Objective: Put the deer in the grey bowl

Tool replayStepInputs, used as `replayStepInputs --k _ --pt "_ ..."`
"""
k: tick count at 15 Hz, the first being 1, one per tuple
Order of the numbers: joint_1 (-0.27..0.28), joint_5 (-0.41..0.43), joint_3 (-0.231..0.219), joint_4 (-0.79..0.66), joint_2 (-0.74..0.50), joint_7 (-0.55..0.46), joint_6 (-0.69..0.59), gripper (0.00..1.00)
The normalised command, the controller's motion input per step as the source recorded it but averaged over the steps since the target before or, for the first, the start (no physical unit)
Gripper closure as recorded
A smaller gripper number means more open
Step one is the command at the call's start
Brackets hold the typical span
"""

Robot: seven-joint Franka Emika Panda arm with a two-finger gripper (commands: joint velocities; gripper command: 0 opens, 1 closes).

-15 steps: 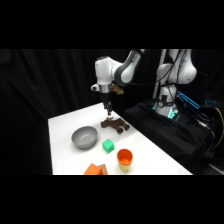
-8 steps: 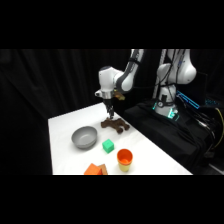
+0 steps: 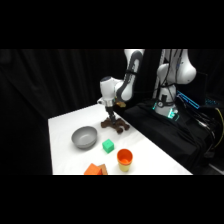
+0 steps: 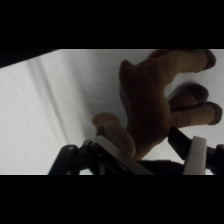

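The deer (image 3: pixel 118 126), a small dark brown toy, lies on the white table (image 3: pixel 65 125) towards its far edge. My gripper (image 3: pixel 111 116) has come down from above right onto it. In the wrist view the deer (image 4: pixel 150 95) fills the middle, its body between my two fingers and its legs (image 4: pixel 200 112) pointing right. The gripper (image 4: pixel 155 150) is open around the body, with a gap still showing beside the right finger (image 4: pixel 196 152). The grey bowl (image 3: pixel 84 136) sits left of and nearer than the deer, with nothing in it.
A green cube (image 3: pixel 108 145) lies just right of the bowl. An orange and yellow cup (image 3: pixel 124 159) stands near the front edge, an orange block (image 3: pixel 96 170) to its left. Dark equipment with a lit panel (image 3: pixel 167 112) stands behind the table's right edge.
The gripper has moved right and come down, from above the table's far edge to down over the deer. The deer and bowl have not moved.
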Motion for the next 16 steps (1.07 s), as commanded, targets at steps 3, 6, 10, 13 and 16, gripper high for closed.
replayStepInputs --k 3,6,10,13,16 --pt "-0.112 0.129 0.13 0.13 0.18 -0.14 0.1 0.0" --pt "-0.098 0.112 0.114 0.12 0.13 -0.12 0.08 0.27" --pt "-0.09 0.101 0.09 0.09 0.06 -0.12 0.07 0.6" --pt "-0.074 0.081 0.057 0.06 0.01 -0.11 0.04 0.84" --pt "-0.049 0.051 0.026 0.04 -0.06 -0.08 0.0 0.95"
